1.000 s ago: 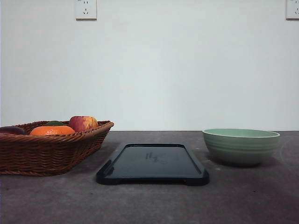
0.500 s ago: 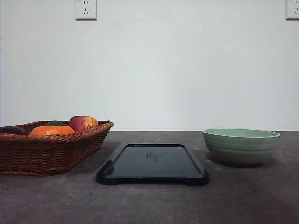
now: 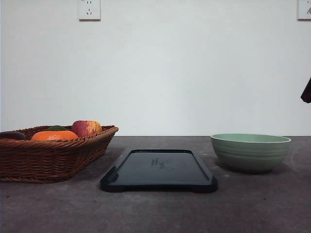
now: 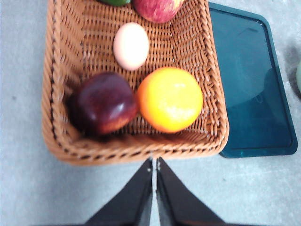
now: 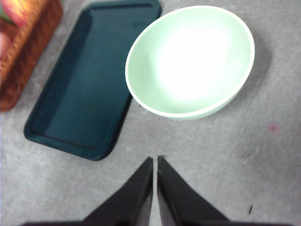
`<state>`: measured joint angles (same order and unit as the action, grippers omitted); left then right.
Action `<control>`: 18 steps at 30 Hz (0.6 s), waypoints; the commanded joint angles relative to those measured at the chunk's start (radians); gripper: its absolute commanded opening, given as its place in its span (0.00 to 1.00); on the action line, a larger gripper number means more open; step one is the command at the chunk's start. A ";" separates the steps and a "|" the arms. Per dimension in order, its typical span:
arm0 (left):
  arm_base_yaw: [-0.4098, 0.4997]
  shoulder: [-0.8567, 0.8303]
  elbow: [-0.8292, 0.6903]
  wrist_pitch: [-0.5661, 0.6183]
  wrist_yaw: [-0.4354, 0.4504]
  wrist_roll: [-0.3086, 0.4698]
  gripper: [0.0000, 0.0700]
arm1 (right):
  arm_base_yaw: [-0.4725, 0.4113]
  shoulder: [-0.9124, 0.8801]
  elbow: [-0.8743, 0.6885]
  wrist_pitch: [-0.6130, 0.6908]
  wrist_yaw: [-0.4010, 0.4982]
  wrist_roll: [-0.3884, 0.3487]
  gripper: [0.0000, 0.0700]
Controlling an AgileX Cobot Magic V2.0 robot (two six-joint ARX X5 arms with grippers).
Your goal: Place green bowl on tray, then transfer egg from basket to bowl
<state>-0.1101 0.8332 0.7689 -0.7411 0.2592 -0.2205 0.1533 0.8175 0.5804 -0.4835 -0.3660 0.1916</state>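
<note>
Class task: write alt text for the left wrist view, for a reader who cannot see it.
A brown wicker basket holds a pale egg, an orange fruit, a dark red fruit and part of an apple. The dark tray lies beside it; the left claw hangs shut nearby.

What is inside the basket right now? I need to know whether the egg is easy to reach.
In the left wrist view the basket holds the egg, uncovered, beside a dark red fruit, an orange and an apple. A green item is cut off at the frame edge.
</note>
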 commanded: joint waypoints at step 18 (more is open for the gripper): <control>-0.003 0.001 0.025 0.038 0.004 0.020 0.50 | 0.000 0.052 0.095 -0.100 0.019 0.066 0.49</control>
<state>-0.1101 0.8299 0.7734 -0.7105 0.2596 -0.2047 0.1543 0.8514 0.6449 -0.5826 -0.3545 0.2254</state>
